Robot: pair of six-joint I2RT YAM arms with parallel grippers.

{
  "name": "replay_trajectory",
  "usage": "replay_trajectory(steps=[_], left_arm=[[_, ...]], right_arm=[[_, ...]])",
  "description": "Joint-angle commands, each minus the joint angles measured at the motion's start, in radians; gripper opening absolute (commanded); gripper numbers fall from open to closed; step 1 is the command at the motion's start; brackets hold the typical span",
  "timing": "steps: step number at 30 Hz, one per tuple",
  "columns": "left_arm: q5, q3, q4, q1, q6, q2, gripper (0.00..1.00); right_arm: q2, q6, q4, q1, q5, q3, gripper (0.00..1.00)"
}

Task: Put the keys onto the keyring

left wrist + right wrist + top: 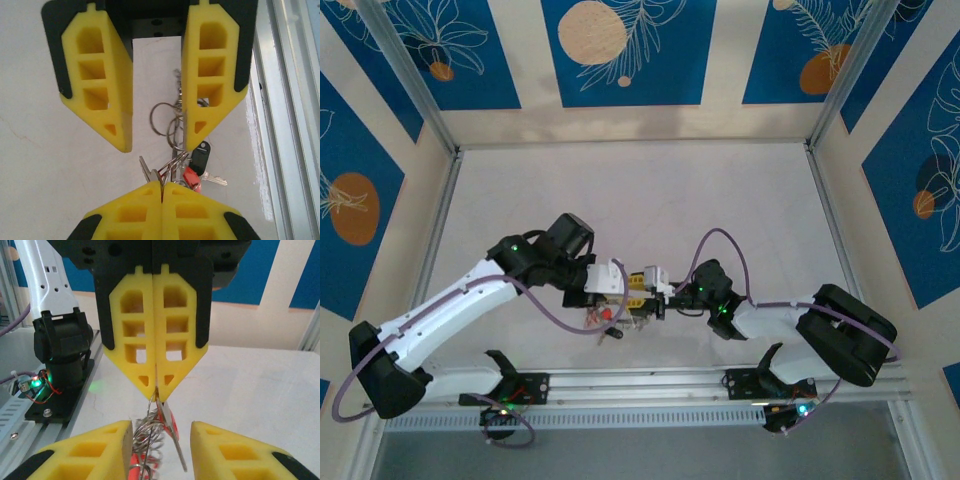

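Where the two arms meet well above the table [640, 190], we see the left gripper [156, 386] clenched on the keyring [161, 118], which hangs from its tips. The coil's long axis runs from that pinch toward the right gripper [159, 145], whose jaws stand apart with the coil between them. The keys [194, 176] bunch by the pinch, and one blade points down, tilted slightly.

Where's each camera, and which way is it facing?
Top external: overhead, behind the bases, looking down at the white table; left arm and right arm show.
Left wrist: looks past its shut left tool at the silvery wire keyring and open right tool.
Right wrist: opposite way, past the right tool at the left tool.
Wrist views share the keyring.
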Motion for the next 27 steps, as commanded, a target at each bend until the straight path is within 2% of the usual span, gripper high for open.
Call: replay_trajectory(steps=[1, 10, 18, 27], left_arm=[[0.007, 0.053, -0.007, 0.004, -0.029, 0.004, 0.00], [0.008, 0.069, -0.002, 0.004, -0.073, 0.010, 0.00], [0.020, 0.079, 0.005, 0.004, -0.094, 0.027, 0.00], [0.024, 0.069, 0.023, 0.005, -0.117, 0.022, 0.00]], right_arm=[[-0.065, 0.022, -0.082, 0.015, 0.009, 0.016, 0.37], [-0.206, -0.008, -0.357, 0.055, 0.130, 0.047, 0.36], [-0.186, 0.022, -0.390, 0.088, 0.246, 0.073, 0.34], [-0.114, 0.037, -0.386, 0.106, 0.307, 0.121, 0.22]])
